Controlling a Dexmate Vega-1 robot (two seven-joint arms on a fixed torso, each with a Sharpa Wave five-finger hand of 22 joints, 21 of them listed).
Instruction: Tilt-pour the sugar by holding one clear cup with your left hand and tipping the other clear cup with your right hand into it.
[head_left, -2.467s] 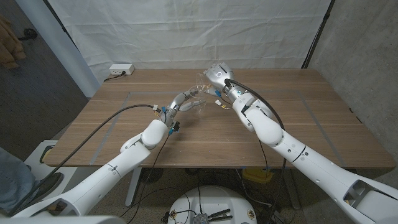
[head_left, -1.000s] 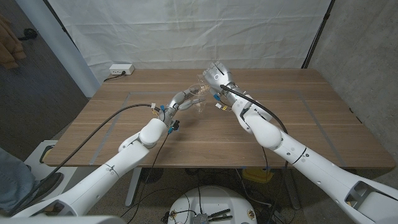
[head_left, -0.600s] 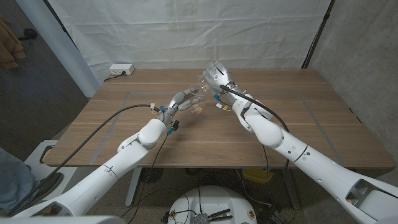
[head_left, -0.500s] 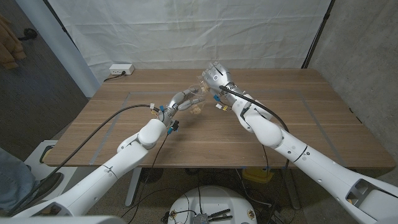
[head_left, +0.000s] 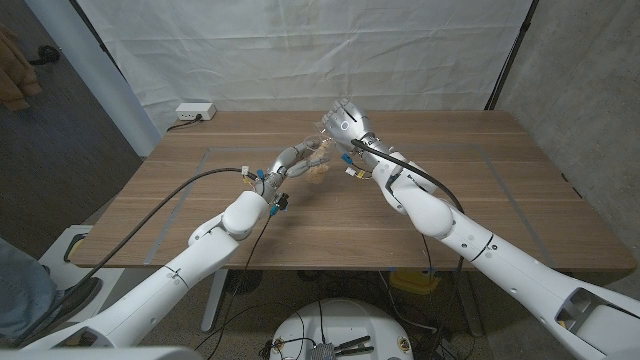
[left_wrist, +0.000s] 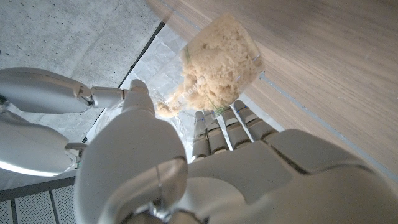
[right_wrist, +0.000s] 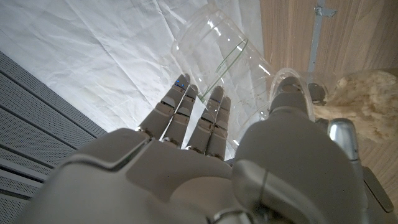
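Above the far middle of the table my left hand grips a clear cup that holds pale brown sugar. My right hand holds a second clear cup tipped steeply over the first, rim down toward it. In the right wrist view the tipped cup looks see-through and empty of sugar, with the sugar heap lying below it in the other cup. The two cups meet rim to rim between the hands.
A white power strip lies at the table's far left corner. A white cloth backdrop hangs behind the table. Bare wooden tabletop spreads to both sides and toward me.
My right hand has tipped its cup further over the left cup. Sugar has run out of it and now fills the bottom of the cup in my left hand.
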